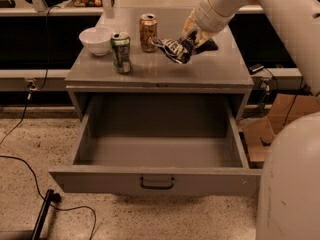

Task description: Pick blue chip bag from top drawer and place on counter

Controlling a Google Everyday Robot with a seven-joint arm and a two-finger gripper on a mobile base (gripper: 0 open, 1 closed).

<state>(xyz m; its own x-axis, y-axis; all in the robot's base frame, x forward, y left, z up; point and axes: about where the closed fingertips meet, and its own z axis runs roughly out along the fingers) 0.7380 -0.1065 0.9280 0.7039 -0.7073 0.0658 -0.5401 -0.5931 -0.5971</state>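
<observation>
Noting grey counter carrying white bowl at back left, green can upright just beside it, orange can upright further back. Seeing gripper hanging over right half, releasing blue chip bag. Failing to make out whether bag is touching surface.
</observation>
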